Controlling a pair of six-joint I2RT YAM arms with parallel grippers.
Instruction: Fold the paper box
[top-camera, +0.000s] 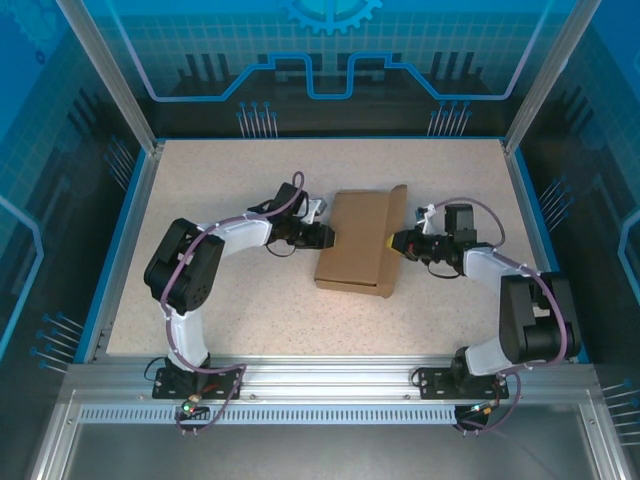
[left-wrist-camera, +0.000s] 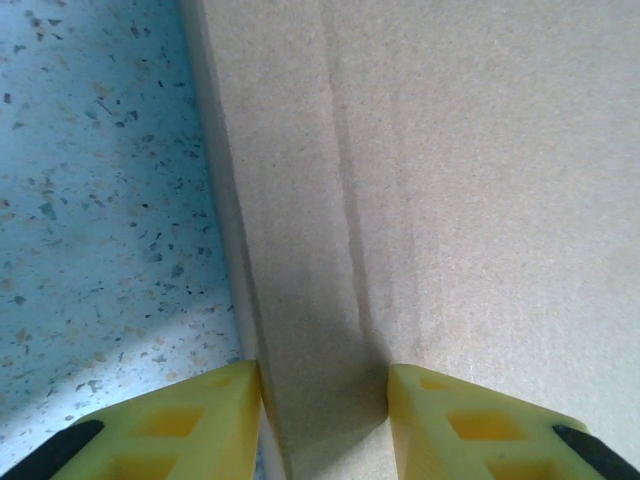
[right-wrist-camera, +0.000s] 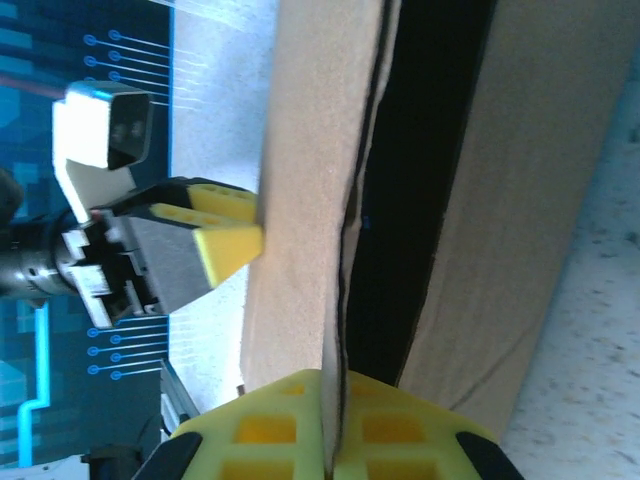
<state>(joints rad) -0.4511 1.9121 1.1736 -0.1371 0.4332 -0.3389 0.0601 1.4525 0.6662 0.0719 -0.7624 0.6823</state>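
Note:
The paper box (top-camera: 360, 242) is a flat brown cardboard package lying mid-table. My left gripper (top-camera: 328, 238) is at its left edge; in the left wrist view its yellow fingers (left-wrist-camera: 200, 420) press both sides of the box's side wall (left-wrist-camera: 310, 300), shut on it. My right gripper (top-camera: 392, 240) is at the box's right edge. In the right wrist view it (right-wrist-camera: 333, 385) is pinched shut on a thin cardboard layer of the box (right-wrist-camera: 300, 150), beside a dark gap under the lid. Across the box, the left gripper (right-wrist-camera: 228, 230) touches the far side.
The speckled table (top-camera: 250, 310) has a raised blue rim (top-camera: 120, 240). Aluminium posts (top-camera: 105, 70) stand at the back corners and a metal rail (top-camera: 330, 380) runs along the front by the arm bases. Open tabletop lies in front of and behind the box.

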